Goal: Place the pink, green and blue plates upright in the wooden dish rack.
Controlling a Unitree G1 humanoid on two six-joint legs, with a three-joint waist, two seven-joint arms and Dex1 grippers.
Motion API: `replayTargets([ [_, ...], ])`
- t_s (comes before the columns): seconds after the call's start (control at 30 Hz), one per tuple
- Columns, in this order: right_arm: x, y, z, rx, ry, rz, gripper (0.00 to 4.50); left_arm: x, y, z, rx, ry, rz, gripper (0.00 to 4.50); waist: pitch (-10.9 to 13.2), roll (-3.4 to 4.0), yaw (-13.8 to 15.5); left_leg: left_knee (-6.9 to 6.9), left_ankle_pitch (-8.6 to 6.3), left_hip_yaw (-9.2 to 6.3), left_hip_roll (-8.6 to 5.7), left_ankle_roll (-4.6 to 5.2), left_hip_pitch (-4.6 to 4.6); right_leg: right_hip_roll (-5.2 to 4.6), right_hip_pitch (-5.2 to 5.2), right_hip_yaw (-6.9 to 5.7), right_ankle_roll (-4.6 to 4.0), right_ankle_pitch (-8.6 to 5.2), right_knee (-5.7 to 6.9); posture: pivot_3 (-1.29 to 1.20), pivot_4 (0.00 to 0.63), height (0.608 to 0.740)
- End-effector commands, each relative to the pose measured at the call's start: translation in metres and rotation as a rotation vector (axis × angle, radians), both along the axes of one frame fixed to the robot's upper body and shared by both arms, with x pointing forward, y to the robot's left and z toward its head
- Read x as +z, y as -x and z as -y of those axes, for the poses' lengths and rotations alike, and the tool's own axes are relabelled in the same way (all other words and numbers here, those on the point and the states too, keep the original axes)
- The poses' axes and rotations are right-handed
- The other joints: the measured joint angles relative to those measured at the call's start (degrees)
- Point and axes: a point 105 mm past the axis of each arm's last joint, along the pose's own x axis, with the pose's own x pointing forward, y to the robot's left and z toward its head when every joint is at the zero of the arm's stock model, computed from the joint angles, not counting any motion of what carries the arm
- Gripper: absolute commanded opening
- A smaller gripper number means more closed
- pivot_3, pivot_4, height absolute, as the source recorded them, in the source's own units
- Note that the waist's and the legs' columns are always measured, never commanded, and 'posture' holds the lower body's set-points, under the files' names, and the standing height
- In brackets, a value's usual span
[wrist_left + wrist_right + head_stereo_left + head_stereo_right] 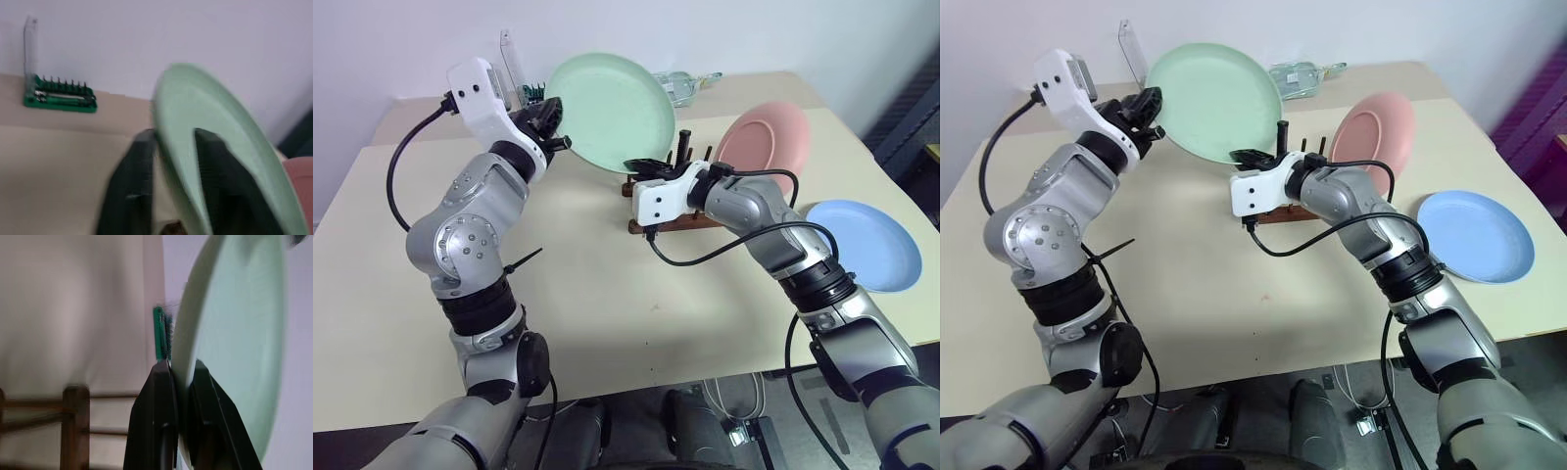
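Left gripper (556, 119) straddling the rim of the round pale mint green plate (609, 110), fingers apart. Plate raised above the small dark brown wooden dish rack (680, 201). Right gripper (182, 382) clamped on its lower rim. Salmon pink plate (764, 147) upright in the rack. Light blue plate (867, 245) flat on the beige table (607, 313).

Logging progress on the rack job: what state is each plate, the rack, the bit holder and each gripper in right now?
green plate: lifted off the table, tilted, rim between both grippers' fingers
pink plate: standing upright in the rack
blue plate: lying flat on the table
wooden dish rack: holding one plate
bit holder: clear lid raised
left gripper: open, fingers astride the green rim
right gripper: shut on the green rim
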Motion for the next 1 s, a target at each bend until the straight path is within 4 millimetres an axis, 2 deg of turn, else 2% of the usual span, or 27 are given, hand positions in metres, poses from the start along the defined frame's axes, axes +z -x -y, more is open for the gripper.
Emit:
replayTargets([
  [0.03,0.020,0.005,0.005,0.000,-0.030,0.075,0.00,0.044,0.006,-0.024,0.062,0.194,0.154,2.99,0.0,0.00,-0.1,0.00,0.00,0.00,0.01,0.00,0.00,0.01,0.00,0.00,0.00,0.00,-0.01,0.00,0.150,0.740],
  [0.13,0.025,0.007,0.010,-0.003,-0.060,0.078,0.00,0.062,0.006,-0.062,0.202,0.293,0.225,2.99,0.0,0.00,-0.3,-0.04,-0.01,0.03,0.03,-0.02,0.03,0.02,-0.02,0.00,0.00,0.00,-0.03,0.00,0.150,0.740],
  [0.2,0.041,0.013,0.019,0.011,-0.196,0.040,0.00,0.065,0.005,-0.095,0.353,0.154,0.265,2.99,0.0,0.01,-0.5,-0.11,-0.02,0.04,0.04,-0.04,0.07,0.04,-0.04,0.04,0.00,0.00,-0.02,0.00,0.150,0.740],
  [0.27,0.056,0.021,0.025,0.039,-0.340,-0.023,0.00,0.064,0.004,-0.112,0.444,-0.006,0.274,2.99,0.0,0.03,-0.6,-0.15,-0.02,0.05,0.05,-0.04,0.08,0.10,-0.10,0.10,0.00,0.00,0.00,0.00,0.150,0.740],
  [0.3,0.068,0.028,0.031,0.068,-0.466,-0.093,0.00,0.058,0.002,-0.114,0.453,-0.126,0.268,2.99,0.0,0.03,-0.6,-0.17,-0.02,0.05,0.05,-0.04,0.08,0.11,-0.11,0.11,0.00,0.00,-0.01,0.00,0.150,0.740],
  [0.33,0.087,0.037,0.040,0.112,-0.666,-0.206,0.00,0.043,-0.003,-0.112,0.413,-0.245,0.243,2.99,0.0,0.03,-0.5,-0.17,-0.02,0.05,0.05,-0.04,0.07,0.11,-0.11,0.11,0.00,0.00,-0.01,0.00,0.150,0.740],
  [0.4,0.104,0.051,0.049,0.195,-0.885,-0.401,0.00,0.018,-0.008,-0.100,0.288,-0.359,0.203,2.99,0.0,0.08,-0.1,-0.18,-0.02,0.00,0.05,-0.04,0.06,0.10,-0.07,0.11,-0.01,0.01,-0.01,0.00,0.150,0.740],
  [0.43,0.110,0.057,0.054,0.231,-0.972,-0.484,0.00,0.002,-0.006,-0.084,0.184,-0.430,0.199,2.99,0.0,0.08,0.2,-0.14,-0.02,-0.12,0.00,-0.03,0.05,0.08,-0.02,0.09,-0.01,0.01,-0.01,0.00,0.150,0.740],
  [0.47,0.115,0.058,0.064,0.243,-1.078,-0.584,0.00,-0.023,-0.001,-0.061,0.029,-0.522,0.172,2.99,0.0,0.08,0.5,-0.03,-0.05,-0.26,-0.01,0.02,0.03,0.08,0.09,0.06,-0.03,0.01,-0.04,0.00,0.150,0.740],
  [0.53,0.117,0.062,0.073,0.254,-1.188,-0.724,0.00,-0.060,0.014,-0.029,-0.205,-0.635,0.128,2.99,0.0,0.09,0.8,0.03,-0.09,-0.26,-0.07,0.08,0.04,0.01,0.15,0.07,-0.07,0.03,-0.04,0.00,0.150,0.740],
  [0.63,0.101,0.058,0.083,0.149,-1.232,-0.830,0.00,-0.087,0.053,0.009,-0.548,-0.572,0.102,2.99,0.1,0.13,0.9,0.03,-0.11,-0.22,-0.08,0.11,0.01,-0.02,0.08,0.11,-0.09,0.04,-0.04,0.00,0.150,0.740],
  [0.77,0.088,0.050,0.093,0.079,-1.343,-0.952,0.00,-0.109,0.085,0.032,-0.795,-0.575,0.067,2.99,0.1,0.38,0.8,-0.02,-0.10,-0.10,0.02,0.10,0.00,-0.02,-0.02,0.11,-0.09,0.04,0.01,0.00,0.150,0.740],
  [0.87,0.088,0.048,0.095,0.076,-1.367,-0.973,0.00,-0.124,0.097,0.038,-0.884,-0.633,0.032,2.99,0.1,0.50,0.7,-0.10,-0.10,0.02,0.03,0.11,0.08,-0.01,-0.03,0.17,-0.09,0.04,0.01,0.00,0.150,0.740],
  [1.0,0.089,0.047,0.095,0.089,-1.380,-1.012,0.00,-0.141,0.098,0.041,-0.906,-0.711,-0.002,2.99,0.1,0.51,0.7,-0.11,-0.11,0.05,0.02,0.11,0.06,-0.01,-0.04,0.18,-0.09,0.04,-0.01,0.00,0.150,0.740],
])
